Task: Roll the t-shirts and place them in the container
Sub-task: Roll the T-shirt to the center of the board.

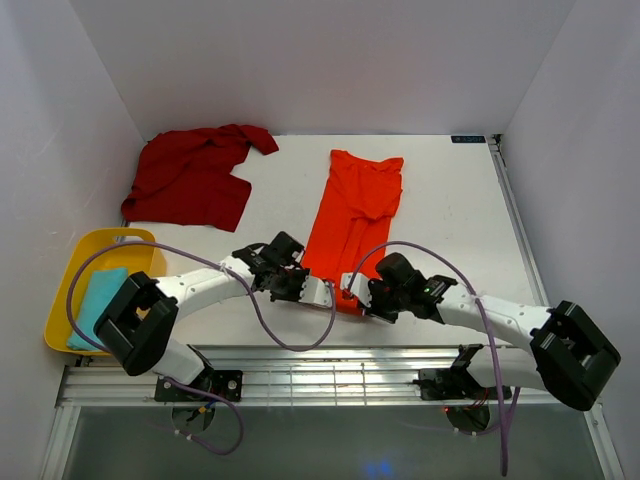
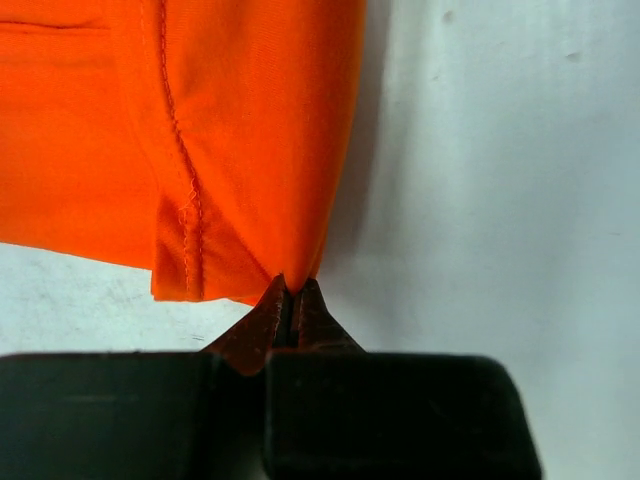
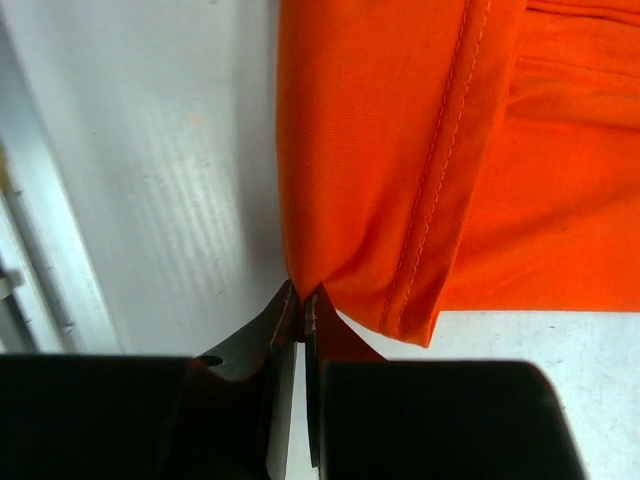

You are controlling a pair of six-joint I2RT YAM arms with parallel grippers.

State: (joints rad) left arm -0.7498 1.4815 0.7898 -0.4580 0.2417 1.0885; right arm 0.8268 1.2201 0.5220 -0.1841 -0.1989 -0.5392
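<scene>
Jaws of both arms are pressed together, each pinching one near corner of the orange t-shirt (image 1: 357,210). In the left wrist view the fingertips (image 2: 268,322) meet on a point of cloth just beside the stitched hem (image 2: 185,215). In the right wrist view the fingertips (image 3: 272,325) close on the opposite corner, again beside a stitched edge. Left jaws hold the left corner, right jaws the right corner, and the two grips sit near each other at the garment's near end.

Orange t-shirt lies flat on the bench (image 1: 460,230), folded into a narrow strip. Its long axis runs from the jaws away toward the far wall, wider end farthest. All the unrolled cloth therefore lies ahead of both jaws, and neither arm is nearer to it.

Judgement: the roll is at its start. The coming move calls for both corners to be turned over and carried forward together along that axis, kept level, or the roll will skew.

Crimson t-shirt (image 1: 190,180) lies crumpled at the far left, well apart from both arms and not yet rolled. Yellow tub (image 1: 60,300), holding a teal cloth (image 1: 95,300), stands at the near left edge.
</scene>
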